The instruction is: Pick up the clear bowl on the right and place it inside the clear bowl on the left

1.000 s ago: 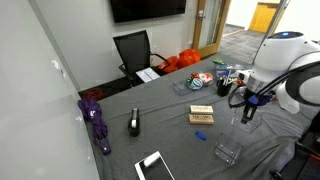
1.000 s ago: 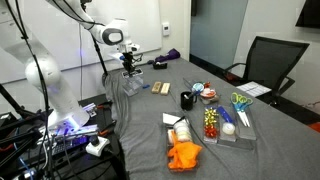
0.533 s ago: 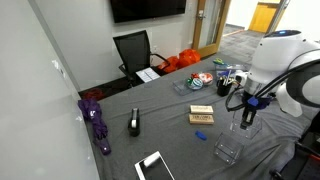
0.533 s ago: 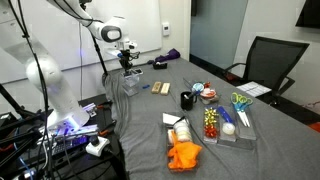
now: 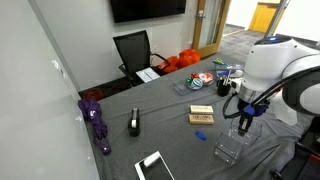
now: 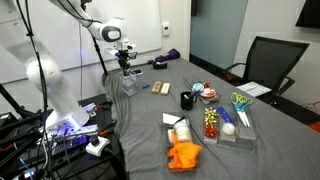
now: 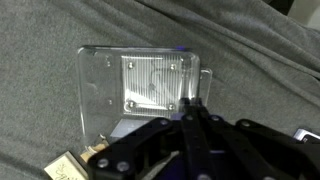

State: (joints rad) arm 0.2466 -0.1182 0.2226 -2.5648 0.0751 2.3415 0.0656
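Note:
A clear square plastic bowl (image 7: 140, 85) with a ribbed base fills the wrist view. In both exterior views it is held in the air above the table's near edge (image 5: 228, 152) (image 6: 127, 88), right under the gripper. My gripper (image 7: 190, 112) has its fingers pressed together on the bowl's right wall. It points straight down in both exterior views (image 5: 244, 126) (image 6: 127, 74). I cannot make out a second clear bowl apart from this one.
A tan box (image 5: 202, 116) and a small blue item (image 5: 200, 136) lie just left of the bowl. Further along are a black object (image 5: 134, 123), a purple cloth (image 5: 96, 120) and a tablet (image 5: 155, 167). A black cup (image 6: 187, 99) and an orange cloth (image 6: 183, 155) lie mid-table.
The arm has shifted slightly at the same height, with the clear bowl. The fingers stay shut.

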